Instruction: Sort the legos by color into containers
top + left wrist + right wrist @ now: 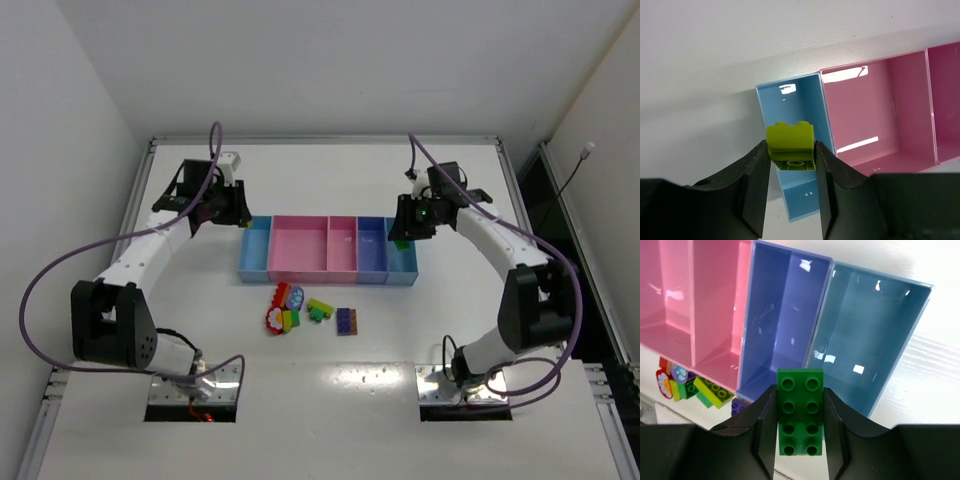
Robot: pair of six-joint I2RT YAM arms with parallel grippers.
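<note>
My left jaws are clamped on one lime brick (pixel 790 142), which hangs over the left light-blue bin (pixel 792 97). My right jaws grip one green brick (pixel 800 412), its long axis across the row of bins, about over the wall between the periwinkle bin (pixel 772 315) and the right light-blue bin (pixel 870 330). There are five bins. Roughly nine legos (pixel 305 312) lie in loose groups on the desk (pixel 330 400), between the arms.

Overhead, the loose legos (pixel 300 308) in front of the containers (pixel 327 250) are too small to count, and the left gripper (pixel 238 215) at the containers' left end hides its lime brick (pixel 790 142). In the right wrist view, the right gripper (pixel 800 389) half hides a purple brick (pixel 739 404).
</note>
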